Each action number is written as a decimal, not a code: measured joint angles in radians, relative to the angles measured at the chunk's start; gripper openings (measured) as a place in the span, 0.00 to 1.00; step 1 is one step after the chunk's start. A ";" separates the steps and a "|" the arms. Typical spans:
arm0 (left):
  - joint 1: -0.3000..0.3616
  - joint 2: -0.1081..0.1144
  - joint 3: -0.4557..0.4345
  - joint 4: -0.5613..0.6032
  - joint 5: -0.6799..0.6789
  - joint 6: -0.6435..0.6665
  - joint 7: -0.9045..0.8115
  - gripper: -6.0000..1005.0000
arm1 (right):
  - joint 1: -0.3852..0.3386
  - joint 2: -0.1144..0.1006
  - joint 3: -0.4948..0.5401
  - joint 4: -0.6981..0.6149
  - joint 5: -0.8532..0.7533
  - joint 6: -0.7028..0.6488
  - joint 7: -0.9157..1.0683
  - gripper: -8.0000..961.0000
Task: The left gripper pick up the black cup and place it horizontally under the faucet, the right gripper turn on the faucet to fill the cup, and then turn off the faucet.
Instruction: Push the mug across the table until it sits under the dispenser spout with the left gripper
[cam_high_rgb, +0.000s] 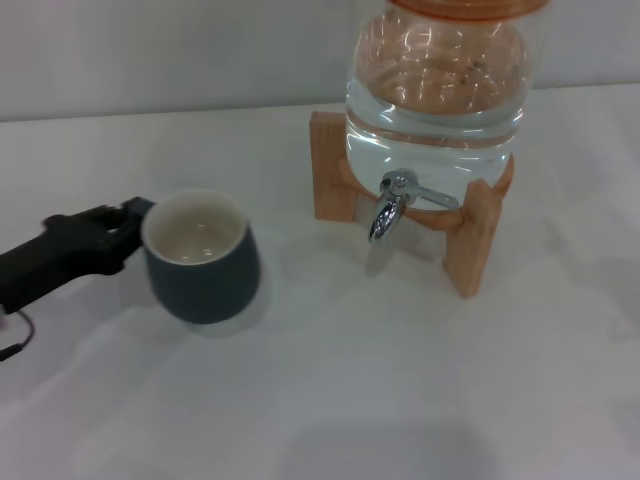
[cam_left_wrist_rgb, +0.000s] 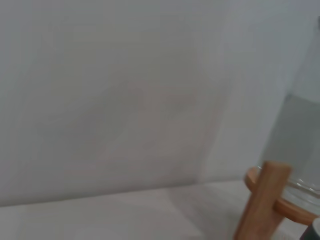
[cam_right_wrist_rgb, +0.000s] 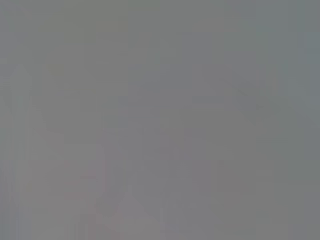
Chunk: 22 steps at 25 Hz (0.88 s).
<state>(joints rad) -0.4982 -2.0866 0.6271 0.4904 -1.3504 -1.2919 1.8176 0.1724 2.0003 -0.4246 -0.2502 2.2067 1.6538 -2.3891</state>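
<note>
The black cup (cam_high_rgb: 203, 268), dark charcoal with a cream inside, is left of centre above the white table and leans slightly; its handle is hidden. My left gripper (cam_high_rgb: 135, 218), with black fingers, reaches in from the left and grips the cup's handle on its left side. The chrome faucet (cam_high_rgb: 391, 205) points down from the clear water jar (cam_high_rgb: 437, 95), well right of the cup, with its lever to the right. A dark sliver of the cup (cam_left_wrist_rgb: 314, 233) shows in the left wrist view. The right gripper is out of view; the right wrist view is plain grey.
The jar sits on a wooden stand (cam_high_rgb: 471, 240) at the back right, also in the left wrist view (cam_left_wrist_rgb: 261, 202). A thin black cable (cam_high_rgb: 14, 335) hangs by the left arm. White table (cam_high_rgb: 330, 400) stretches in front.
</note>
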 joint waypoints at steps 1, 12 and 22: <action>-0.008 -0.001 0.020 -0.001 -0.002 0.010 -0.007 0.22 | 0.001 0.000 0.000 0.000 0.000 0.002 0.000 0.84; -0.040 -0.002 0.475 0.011 -0.259 0.197 -0.091 0.22 | 0.015 0.002 -0.002 0.000 -0.007 0.023 0.001 0.84; -0.026 -0.003 0.741 0.092 -0.363 0.347 -0.160 0.21 | 0.018 0.001 -0.002 0.006 -0.007 0.030 0.001 0.84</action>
<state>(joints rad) -0.5243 -2.0894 1.3683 0.5820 -1.7138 -0.9453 1.6575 0.1902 2.0018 -0.4264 -0.2443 2.1996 1.6842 -2.3883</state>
